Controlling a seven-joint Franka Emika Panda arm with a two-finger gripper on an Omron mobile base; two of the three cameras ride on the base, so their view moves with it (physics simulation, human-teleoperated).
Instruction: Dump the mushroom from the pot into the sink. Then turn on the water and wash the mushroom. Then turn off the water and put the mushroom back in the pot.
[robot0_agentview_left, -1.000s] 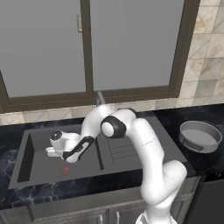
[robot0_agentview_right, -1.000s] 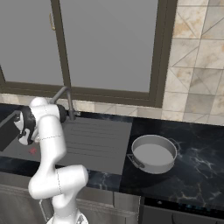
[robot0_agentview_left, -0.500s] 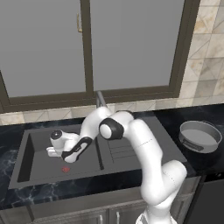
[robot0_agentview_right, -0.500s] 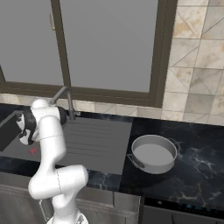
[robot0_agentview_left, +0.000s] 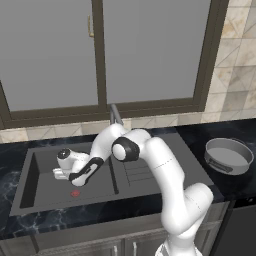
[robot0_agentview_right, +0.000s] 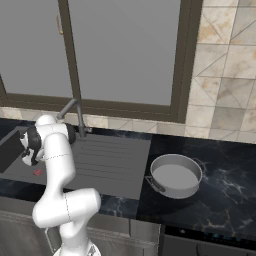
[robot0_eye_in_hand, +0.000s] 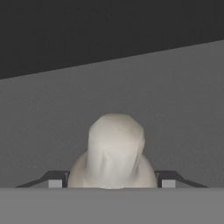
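in the hand view the mushroom (robot0_eye_in_hand: 114, 153) sits low in the centre of the frame, stem toward the camera and cap at the bottom, with the two dark fingertips (robot0_eye_in_hand: 56, 179) showing just at either side of the cap; the gripper (robot0_eye_in_hand: 109, 183) looks partly drawn in around it, but whether the pads actually press the cap i cannot tell. in the left base view the hand (robot0_agentview_left: 65, 165) is down in the sink (robot0_agentview_left: 30, 190), at the middle left of the frame, above the red drain mark (robot0_agentview_left: 75, 193). the pot (robot0_agentview_left: 229, 156) stands empty on the counter (robot0_agentview_left: 235, 190) at the right edge, well apart from the basin, with the drainboard (robot0_agentview_right: 107, 160) between. the main risk, as i judge it, is a weak hold: the cap is round and smooth, so pads that meet it off centre could squeeze it out and send it rolling across the basin floor. a lift begun too soon would leave it behind. the faucet (robot0_agentview_right: 72, 112) stands near the arm, so a careless swing toward the pot could clip it.
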